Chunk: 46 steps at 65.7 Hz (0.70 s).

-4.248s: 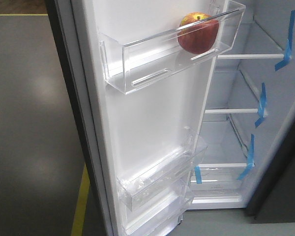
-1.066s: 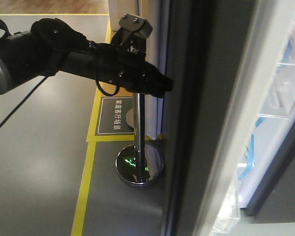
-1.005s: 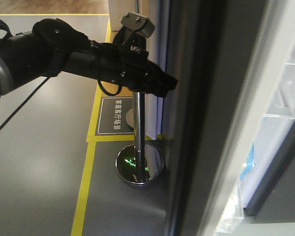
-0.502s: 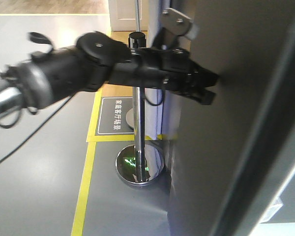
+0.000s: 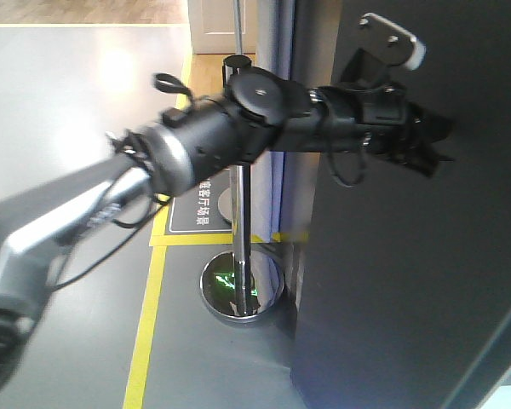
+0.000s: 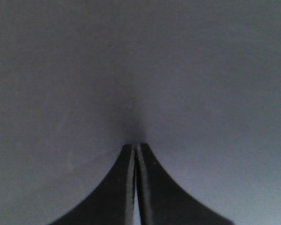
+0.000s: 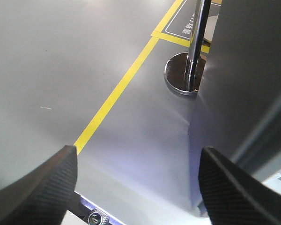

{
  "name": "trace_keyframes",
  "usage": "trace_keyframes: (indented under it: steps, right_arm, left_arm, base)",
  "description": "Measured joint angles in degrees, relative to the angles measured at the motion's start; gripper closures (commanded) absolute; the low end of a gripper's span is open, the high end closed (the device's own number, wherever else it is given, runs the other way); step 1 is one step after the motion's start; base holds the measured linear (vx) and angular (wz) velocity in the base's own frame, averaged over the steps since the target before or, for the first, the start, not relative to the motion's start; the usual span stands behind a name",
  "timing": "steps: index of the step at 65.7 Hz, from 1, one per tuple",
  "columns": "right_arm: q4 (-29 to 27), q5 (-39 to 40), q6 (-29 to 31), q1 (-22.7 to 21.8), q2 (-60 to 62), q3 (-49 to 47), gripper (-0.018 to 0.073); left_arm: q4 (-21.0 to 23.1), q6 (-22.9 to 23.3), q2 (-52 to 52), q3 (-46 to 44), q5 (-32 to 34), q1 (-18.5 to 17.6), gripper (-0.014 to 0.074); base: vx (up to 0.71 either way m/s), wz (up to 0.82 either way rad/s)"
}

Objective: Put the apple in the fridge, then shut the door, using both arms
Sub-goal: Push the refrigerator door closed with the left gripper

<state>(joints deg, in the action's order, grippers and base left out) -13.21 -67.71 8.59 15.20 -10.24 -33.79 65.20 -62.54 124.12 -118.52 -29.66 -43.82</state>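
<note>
claw check, left side: the black left gripper (image 5: 433, 152) has its two fingers pressed together with nothing between them, plain in the left wrist view. the tips touch the plain outer face of the tall dark grey door panel (image 5: 383, 290). that face fills everything ahead of and around this claw in the wrist view, so i see none of the door's inner side.

behind the claw, the black and silver jointed left arm (image 5: 238, 128) rises steeply from the lower left of the front view, levelling only near the claw, cables looped along it. a small silver camera mount (image 5: 392, 38) sits just above the wrist.

below and behind this claw stands a chrome post on a round mirrored base (image 5: 241, 290), just beside the door's near edge. a dark floor sign with white lettering (image 5: 192, 223) lies behind the post, partly hidden by the arm.

right side: the black right gripper (image 7: 138, 152) is spread wide, holding nothing, and points down at the glossy grey floor (image 7: 47, 61). a yellow floor stripe (image 7: 117, 93) runs from near its left finger away toward the sign. the door stands ahead and to the right of this claw, not touching it.

i cannot tell whether the door is fully shut.
</note>
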Motion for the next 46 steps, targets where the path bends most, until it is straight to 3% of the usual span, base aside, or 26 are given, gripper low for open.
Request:
trace_keyframes:
  steps: [15,24,32,46]
  right_arm:
    - [0.0,0.0,0.0,0.0,0.0,0.0,0.0045]
    - [0.0,0.0,0.0,0.0,0.0,0.0,0.0045]
    - [0.0,0.0,0.0,0.0,0.0,0.0,0.0045]
    - [0.0,0.0,0.0,0.0,0.0,0.0,0.0045]
  left_arm:
    - [-0.17,0.43,2.11,-2.48,2.32,-0.41,0.0602]
    - [-3.7,5.49,0.95,-2.55,1.88,-0.46,0.0602]
    - [-13.04,14.5,-1.31,-2.55,-0.28,-0.46,0.0602]
    - [-37.34,36.75,-8.15,-2.53,-10.54,-0.46,0.0602]
  base:
    - [0.0,0.0]
    - [0.0,0.0]
    - [0.0,0.0]
    - [0.0,0.0]
